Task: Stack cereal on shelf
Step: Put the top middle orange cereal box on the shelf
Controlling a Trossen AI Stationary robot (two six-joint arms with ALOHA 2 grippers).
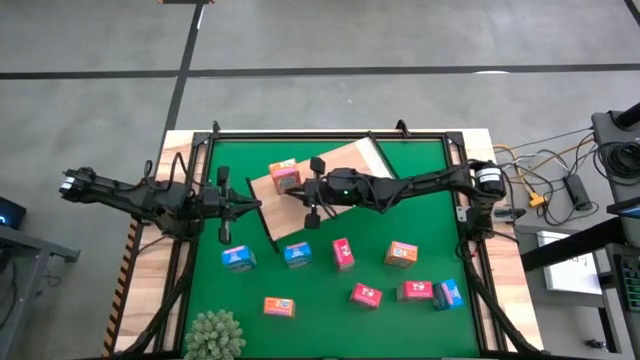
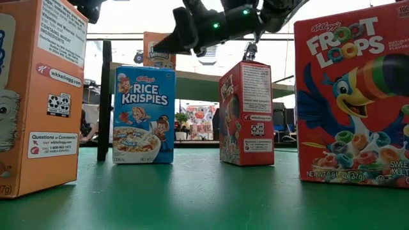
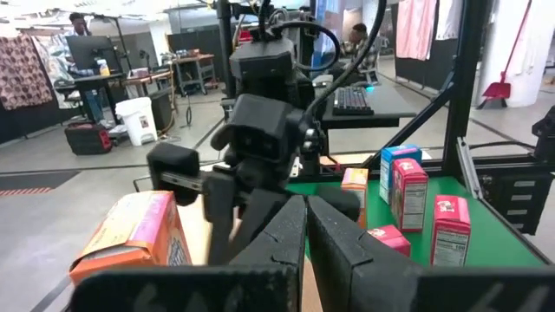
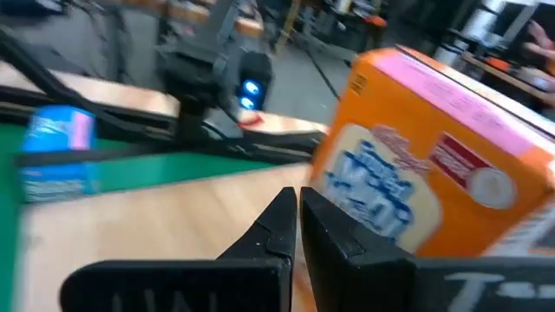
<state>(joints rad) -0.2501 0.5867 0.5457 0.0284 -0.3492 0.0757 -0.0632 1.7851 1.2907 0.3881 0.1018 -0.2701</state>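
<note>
The shelf [image 1: 345, 165], a light wooden board with dark edges, lies tilted at the back middle of the green mat [image 1: 420, 200] on the worktop [image 1: 150, 300]. One orange box [image 1: 284, 177] rests on the board's left part. The right hand [image 1: 312, 190] hangs over the board just beside that box, its fingers pressed together and holding nothing; in the right wrist view the orange box [image 4: 434, 165] fills the space right past the closed fingertips [image 4: 276, 227].

The left hand [image 1: 252, 207] reaches in from the left side, near the board's left edge, fingers [image 3: 286, 238] likewise pressed together and empty.

The other boxes stand scattered on the mat in front of the board: two blue ones [image 1: 238, 259] [image 1: 297, 256] side by side at the left, a pink-red one [image 1: 342, 254] in the middle, an orange one [image 1: 401, 255] to its right. Nearer the front edge sit another orange box [image 1: 279, 307], two pink-red boxes [image 1: 366, 296] [image 1: 415, 291] and a blue box [image 1: 449, 294] touching the last of these. A fuzzy green plant [image 1: 215, 335] sits at the front left corner.
</note>
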